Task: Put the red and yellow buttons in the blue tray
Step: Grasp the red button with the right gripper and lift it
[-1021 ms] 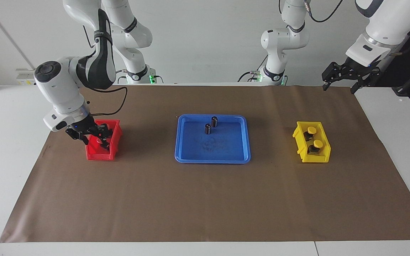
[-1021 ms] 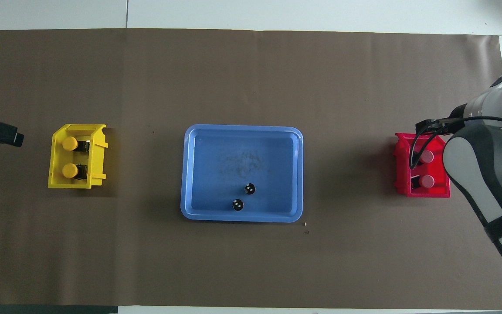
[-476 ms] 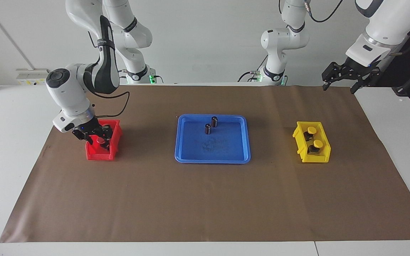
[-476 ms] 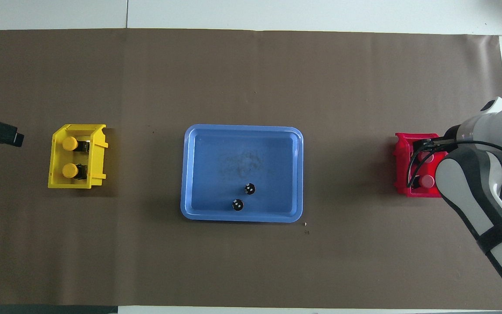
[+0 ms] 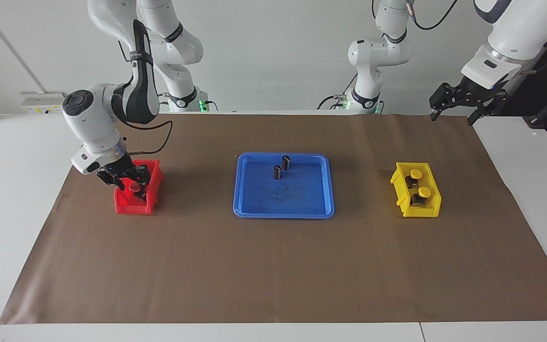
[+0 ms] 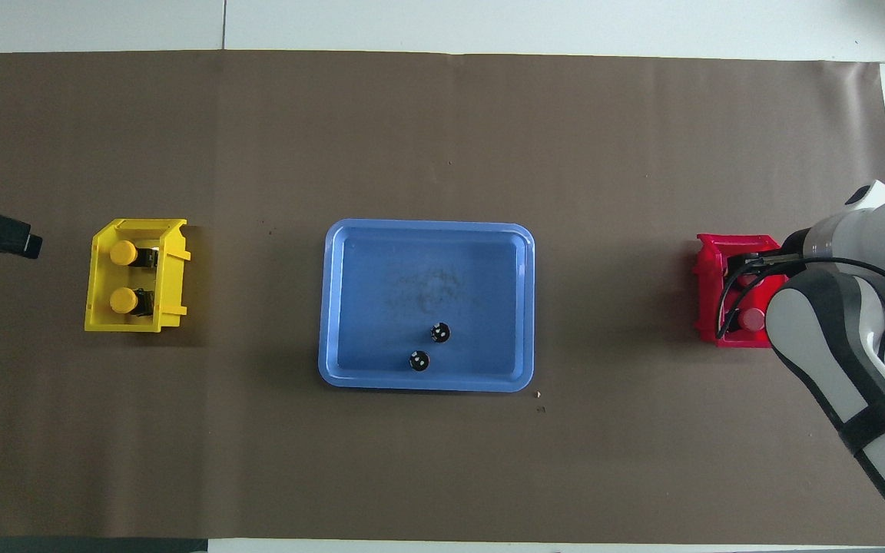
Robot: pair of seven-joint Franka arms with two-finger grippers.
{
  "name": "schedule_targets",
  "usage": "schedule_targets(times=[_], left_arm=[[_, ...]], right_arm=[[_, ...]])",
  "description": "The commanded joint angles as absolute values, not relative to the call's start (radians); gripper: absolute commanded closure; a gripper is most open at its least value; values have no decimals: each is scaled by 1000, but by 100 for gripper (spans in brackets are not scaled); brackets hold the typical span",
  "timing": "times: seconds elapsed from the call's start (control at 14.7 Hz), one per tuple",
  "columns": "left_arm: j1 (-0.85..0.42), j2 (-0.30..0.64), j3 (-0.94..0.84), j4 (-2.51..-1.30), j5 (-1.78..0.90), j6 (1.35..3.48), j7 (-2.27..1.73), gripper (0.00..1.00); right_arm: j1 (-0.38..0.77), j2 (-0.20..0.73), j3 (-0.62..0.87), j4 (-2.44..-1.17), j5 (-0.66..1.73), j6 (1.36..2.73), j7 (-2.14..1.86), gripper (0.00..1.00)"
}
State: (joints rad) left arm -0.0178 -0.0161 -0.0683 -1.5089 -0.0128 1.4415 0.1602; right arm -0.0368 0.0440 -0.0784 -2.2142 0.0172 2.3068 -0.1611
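Two red buttons sit in a small red bin (image 5: 131,206) toward the right arm's end. My right gripper (image 5: 130,182) is down inside that bin at the button farther from the robots, whose red cap (image 5: 134,186) shows at its tip. The arm partly hides that button in the overhead view, where the nearer red button (image 6: 753,319) shows better. Two yellow buttons (image 5: 415,174) (image 5: 424,192) sit in a yellow bin (image 5: 432,206). The blue tray (image 5: 283,213) lies mid-table. My left gripper (image 5: 451,118) waits open over the mat's side edge.
Two dark capless cylinders (image 5: 286,162) (image 5: 277,172) stand in the blue tray, on the side nearer the robots. A brown mat (image 5: 273,266) covers the table. The red bin (image 6: 711,292) and yellow bin (image 6: 135,275) each stand well apart from the tray (image 6: 427,228).
My right gripper has sunk lower into the red bin and settled at the farther red button. The left arm, the tray and the yellow bin have not moved.
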Motion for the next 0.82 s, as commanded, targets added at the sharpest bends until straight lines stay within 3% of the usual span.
schedule_targets(times=[0.0,0.41,0.75], left_arm=[[-18,-44,-67,-1542,9,1424,153,0],[-3,-49,-66,-1546,9,1427,156,0],[5,-54,-63,-1563,11,1434,158,0]], right_arm=[[-49,5,-74,-2279,35,2367,-196,34],[-58,0,-74,-2295,35,2370,-196,38],[-71,14,-72,-2304,35,2393,-233,49]])
